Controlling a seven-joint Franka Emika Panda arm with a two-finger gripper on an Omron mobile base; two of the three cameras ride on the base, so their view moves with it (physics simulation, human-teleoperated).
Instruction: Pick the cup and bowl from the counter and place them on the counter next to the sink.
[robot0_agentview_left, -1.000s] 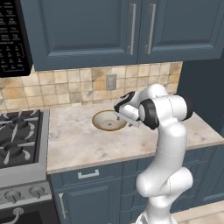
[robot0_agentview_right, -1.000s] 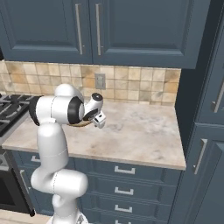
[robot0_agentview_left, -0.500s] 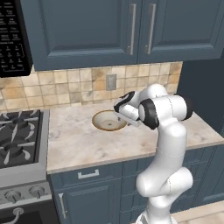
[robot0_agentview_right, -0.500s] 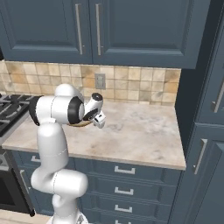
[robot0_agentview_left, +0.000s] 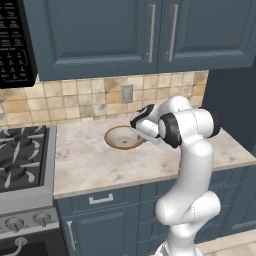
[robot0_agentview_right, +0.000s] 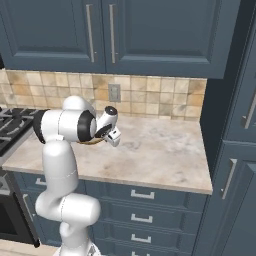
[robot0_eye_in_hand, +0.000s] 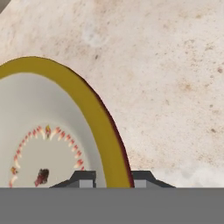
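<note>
In the left base view, the shallow round beige bowl with a tan-brown rim (robot0_agentview_left: 122, 137) sits on the beige marbled stone counter (robot0_agentview_left: 95, 160), near the tiled backsplash (robot0_agentview_left: 75, 97). The white arm's gripper (robot0_agentview_left: 138, 129) is at its right edge. In the right base view, the arm (robot0_agentview_right: 113, 138) hides most of the bowl. In the hand view, the two dark fingertips (robot0_eye_in_hand: 85, 178) stand one on each side of the bowl's rim (robot0_eye_in_hand: 98, 122), narrowly spread; I cannot tell if they touch it.

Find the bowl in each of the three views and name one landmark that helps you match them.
Left base view: the bowl lies centre, on the counter.
Right base view: mostly behind the arm, rim left of centre.
Hand view: lower left, rim between the fingertips.
Shared landmark: the counter.
</note>
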